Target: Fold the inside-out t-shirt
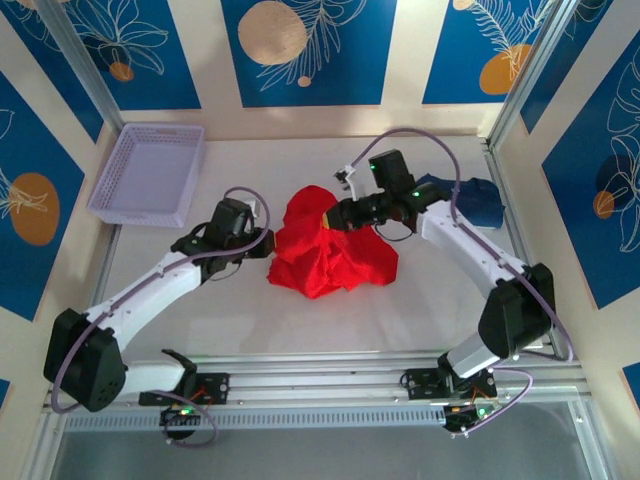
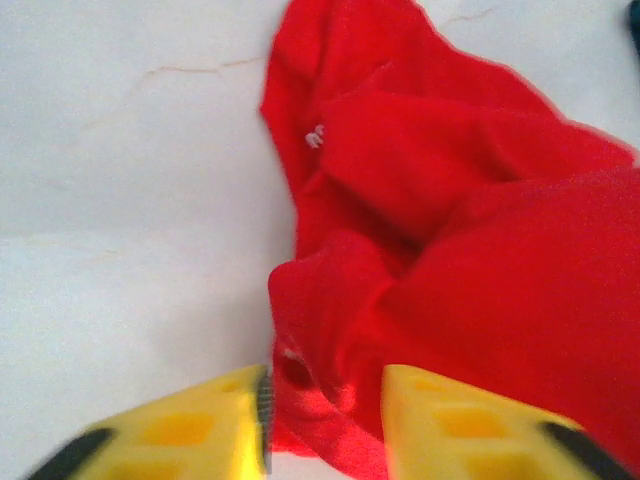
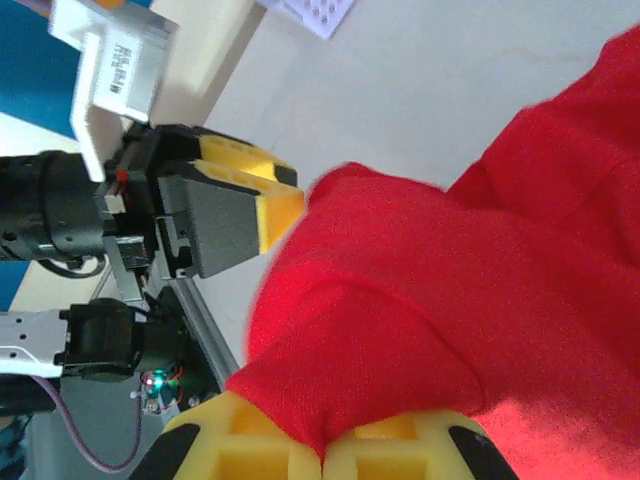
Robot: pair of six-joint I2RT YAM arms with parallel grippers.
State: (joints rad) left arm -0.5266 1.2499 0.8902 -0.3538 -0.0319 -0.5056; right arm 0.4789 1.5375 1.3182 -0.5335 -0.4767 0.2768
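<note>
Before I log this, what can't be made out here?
- Red t-shirt: heaped in the top view; collar, sleeves and hem indistinguishable.
- Left tool: blurred, cut off by the left wrist view's bottom edge; contact with cloth unclear.
- Right tool: pinching cloth, mostly cut off by the right wrist view's bottom edge.
- Dark blue garment: partly hidden behind the right arm, top view.

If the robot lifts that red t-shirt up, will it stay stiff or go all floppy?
Probably floppy: the red t-shirt lies crumpled in soft folds. It would likely hang down from the fold the right gripper pinches. It's probably light too, as it looks like thin cloth.
</note>
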